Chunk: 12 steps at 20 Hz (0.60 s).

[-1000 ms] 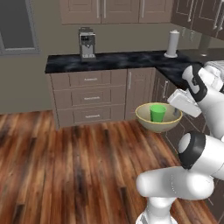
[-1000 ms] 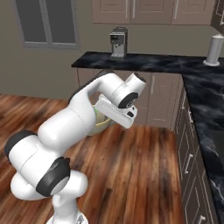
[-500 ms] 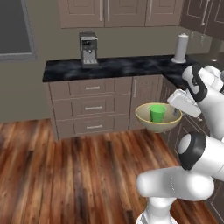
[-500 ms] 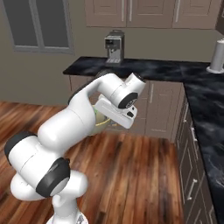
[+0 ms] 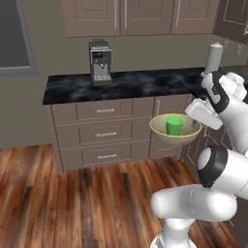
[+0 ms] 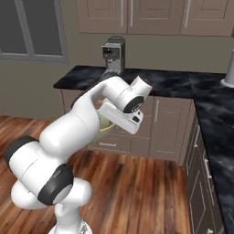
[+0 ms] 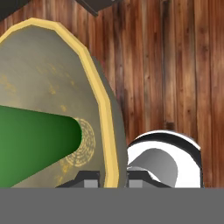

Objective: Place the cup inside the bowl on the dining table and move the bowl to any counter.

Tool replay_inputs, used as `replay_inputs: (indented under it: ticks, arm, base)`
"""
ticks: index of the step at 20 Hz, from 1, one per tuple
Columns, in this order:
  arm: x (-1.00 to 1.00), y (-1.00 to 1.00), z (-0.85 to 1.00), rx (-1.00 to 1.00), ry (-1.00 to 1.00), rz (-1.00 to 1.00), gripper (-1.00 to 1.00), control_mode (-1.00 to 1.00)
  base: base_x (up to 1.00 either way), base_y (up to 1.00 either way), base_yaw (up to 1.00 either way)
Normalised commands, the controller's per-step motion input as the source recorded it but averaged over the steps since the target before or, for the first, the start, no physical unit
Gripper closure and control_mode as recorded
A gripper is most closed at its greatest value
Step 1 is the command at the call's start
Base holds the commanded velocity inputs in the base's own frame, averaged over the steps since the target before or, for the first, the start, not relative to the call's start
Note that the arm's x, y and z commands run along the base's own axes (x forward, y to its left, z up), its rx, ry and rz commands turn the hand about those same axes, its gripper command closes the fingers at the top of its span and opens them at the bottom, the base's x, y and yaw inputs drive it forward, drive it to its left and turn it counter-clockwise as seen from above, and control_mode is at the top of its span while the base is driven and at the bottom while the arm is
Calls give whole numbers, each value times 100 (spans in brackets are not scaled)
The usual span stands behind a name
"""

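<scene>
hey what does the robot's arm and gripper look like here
The arm is glossy white with rounded, bulbous links and dark grey to black bands at the joints. Its white, boxy hand ends in a gripper with two small dark fingers. No cables are visible.

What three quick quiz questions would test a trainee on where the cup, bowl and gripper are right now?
1. True or false: the cup stands inside the bowl.
2. What lies under the bowl? A) the counter B) wood floor C) a stool
3. Fill in: the gripper pinches the bowl's ____, one finger inside and one outside.

Key: 1 true. 2 B: the bowl is held in the air in front of the drawers, not yet set on the counter. 3 rim: the hand view shows the fingertips either side of the yellow edge.
</scene>
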Motion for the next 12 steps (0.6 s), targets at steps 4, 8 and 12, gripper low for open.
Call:
replay_inputs:
  ticks: [4, 8, 12]
  arm:
    - [0, 0, 0, 0, 0, 0, 100, 100]
    - [0, 0, 0, 0, 0, 0, 100, 100]
    - [0, 0, 0, 0, 0, 0, 100, 100]
  base:
    - [76, -34, 0]
    - [79, -36, 0]
    - [75, -43, 0]
